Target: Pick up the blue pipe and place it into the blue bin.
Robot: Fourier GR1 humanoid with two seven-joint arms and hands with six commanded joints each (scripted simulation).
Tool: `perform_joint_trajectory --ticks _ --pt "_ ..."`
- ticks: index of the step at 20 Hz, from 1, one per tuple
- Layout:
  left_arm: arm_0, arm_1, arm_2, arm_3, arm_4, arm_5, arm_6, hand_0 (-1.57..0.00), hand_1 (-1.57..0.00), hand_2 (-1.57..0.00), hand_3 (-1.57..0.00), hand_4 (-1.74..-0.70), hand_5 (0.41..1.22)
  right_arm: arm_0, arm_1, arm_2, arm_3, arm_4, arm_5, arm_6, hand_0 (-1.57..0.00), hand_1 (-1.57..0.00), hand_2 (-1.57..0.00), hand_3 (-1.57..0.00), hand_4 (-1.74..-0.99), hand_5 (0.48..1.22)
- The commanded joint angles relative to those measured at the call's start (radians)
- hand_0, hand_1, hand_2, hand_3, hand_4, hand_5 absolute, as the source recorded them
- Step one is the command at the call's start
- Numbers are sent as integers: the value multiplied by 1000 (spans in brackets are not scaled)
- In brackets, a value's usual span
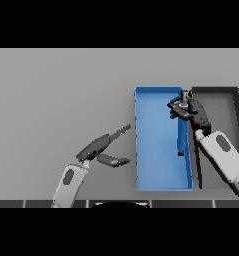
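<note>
A grey table (61, 90) fills the frame; right of centre on it lies a blue bin (158, 175), a long open tray running from the upper middle towards the lower edge; just right of it stands a dark bin (231, 95), which reaches the right border of the frame.

The right hand (191, 111) sits in the upper right of the frame, over the narrow gap between the two bins, its arm coming in from the lower right corner; its dark fingers (175, 104) are curled round the top of the blue pipe (181, 137), clasping it near a small grey fitting at the pipe's upper end. The pipe hangs down the frame from that grasp, long and thin, inside the outline of the blue bin and close along its right wall; its lower end shows a dark tip about halfway down the bin; whether that tip touches the bin floor cannot be told.

The left hand (102, 150) shows in the lower middle of the frame, just left of the blue bin and apart from it; its fingers are stretched out straight towards the upper right, the thumb spread below them, holding nothing.
</note>
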Motion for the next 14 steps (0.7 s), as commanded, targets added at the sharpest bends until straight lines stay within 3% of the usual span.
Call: perform_joint_trajectory --ticks 1,3,6,9,14 --pt "12 1 -6 -9 1 -3 -9 1 1 1 1 -878 422 -22 -27 49 18 -32 -5 1 -937 -855 -856 -504 -1503 1221" --pt "10 7 2 -4 -1 0 -5 1 1 1 1 -878 427 -85 -75 168 46 -99 12 1 -599 -547 -548 -322 -1337 1221" --pt "-1 0 7 4 6 1 0 1 1 1 1 -881 429 -179 -137 318 54 -124 78 -6 -306 -279 -280 -164 -1175 1084" --pt "12 -6 -3 -15 2 6 6 1 1 1 1 -886 428 -218 -162 385 62 -122 125 0 -156 -143 -143 -84 -1083 934" --pt "11 -2 0 -14 3 6 7 1 1 1 1 -885 428 -240 -171 452 72 -126 135 1 -51 -46 -46 -27 -1051 787"
